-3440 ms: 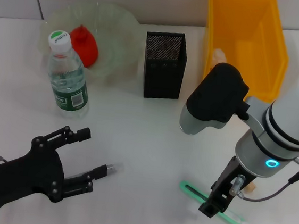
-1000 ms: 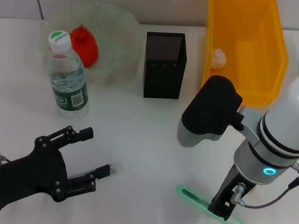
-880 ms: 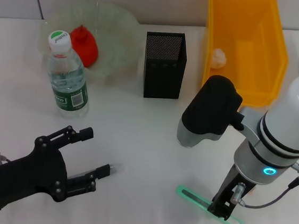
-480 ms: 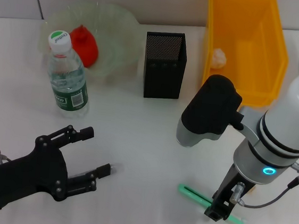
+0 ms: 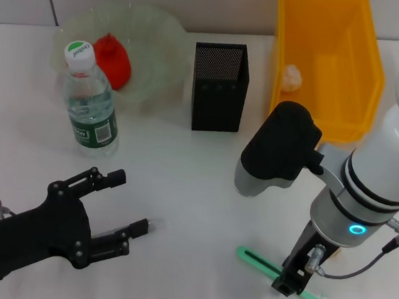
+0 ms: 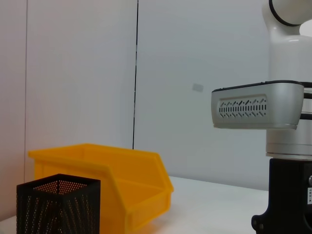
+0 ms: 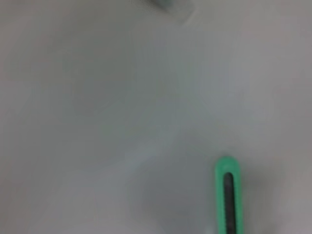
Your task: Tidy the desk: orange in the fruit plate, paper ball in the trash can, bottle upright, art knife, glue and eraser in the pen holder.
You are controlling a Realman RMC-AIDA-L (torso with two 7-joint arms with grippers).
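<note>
The green art knife (image 5: 259, 261) lies on the white table at the front right; its end also shows in the right wrist view (image 7: 227, 195). My right gripper (image 5: 288, 281) is down on the knife's middle and is still closing on it. My left gripper (image 5: 128, 203) is open and empty, low at the front left. The bottle (image 5: 88, 106) stands upright. The orange (image 5: 114, 60) lies in the fruit plate (image 5: 158, 31). The paper ball (image 5: 291, 75) lies in the yellow trash can (image 5: 369, 64). The black mesh pen holder (image 5: 220, 87) stands at the back middle. Glue and eraser are not visible.
The left wrist view shows the pen holder (image 6: 58, 204) and the trash can (image 6: 131, 180) beyond it, with my right arm (image 6: 258, 105) at one side. In the head view, my right arm's dark elbow (image 5: 285, 148) hangs over the table's middle right.
My right gripper came down onto the art knife and narrowed on it; the knife shifted slightly. The left arm has hardly moved.
</note>
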